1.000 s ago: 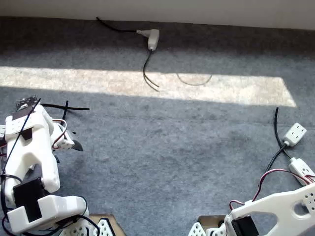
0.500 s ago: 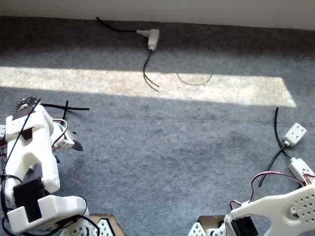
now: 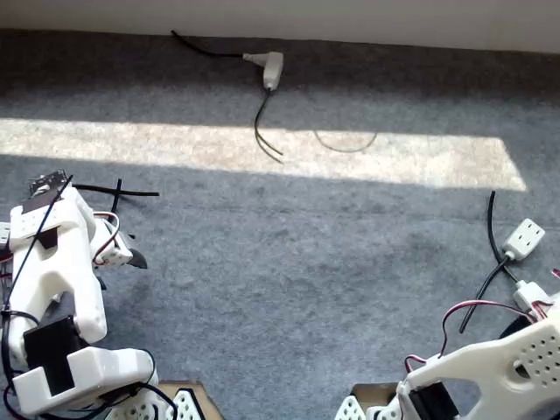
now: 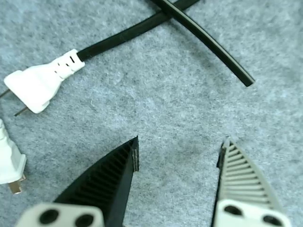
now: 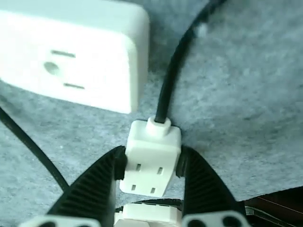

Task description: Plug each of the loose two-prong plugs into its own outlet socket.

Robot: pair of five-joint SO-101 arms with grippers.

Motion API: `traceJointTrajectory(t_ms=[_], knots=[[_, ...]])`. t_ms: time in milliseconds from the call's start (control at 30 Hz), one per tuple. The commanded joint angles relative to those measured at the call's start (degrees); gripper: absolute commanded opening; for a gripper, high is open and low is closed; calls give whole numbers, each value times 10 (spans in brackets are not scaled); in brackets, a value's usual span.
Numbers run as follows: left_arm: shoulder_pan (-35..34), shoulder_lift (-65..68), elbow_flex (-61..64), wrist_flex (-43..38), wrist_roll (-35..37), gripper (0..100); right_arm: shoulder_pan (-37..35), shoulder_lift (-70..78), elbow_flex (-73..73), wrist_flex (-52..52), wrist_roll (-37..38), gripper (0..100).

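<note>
Carpet (image 3: pixel 289 262): grey, and it carries both arms and all the task's things.
Left gripper (image 4: pixel 180 147): the fingers (image 4: pixel 118 170) are released and spread wide, with only bare carpet between them.
Right gripper (image 5: pixel 151 163): the fingers (image 5: pixel 94 189) are pressed on both sides of the small socket, so I judge it as grasped.
Large outlet (image 5: pixel 75 56): white, it lies beyond the right fingertips and to one side, near the small socket but apart from it.
First plug (image 4: pixel 40 84): white and two-prong, on a black cord. It lies loose, well outside the black finger of the left gripper, beyond its tip.
Small socket (image 5: pixel 152 142): a white block with slots, between the right fingers. Its cord runs away from the fingertips.
Second plug (image 4: pixel 8 161): white, it lies beside the black finger and nearer the gripper body than the first plug.
Step in hand: it seems the right arm secures a socket, and no plug is picked up yet.
Next move: probably the right gripper must carry the small socket away from the robot, while the left gripper stays still.
Hard to see: the second plug is cut by the picture edge. The lower end of the small socket is in view between the right fingers.
</note>
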Motion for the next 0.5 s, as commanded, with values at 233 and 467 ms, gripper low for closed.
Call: traceJointTrajectory(t_ms=[233, 467], knots=[[8, -23, -5, -4, 2, 277, -250, -189, -1, 22, -55, 46], [7, -23, -5, -4, 2, 277, -456, -195, -6, -29, -219, 47]])
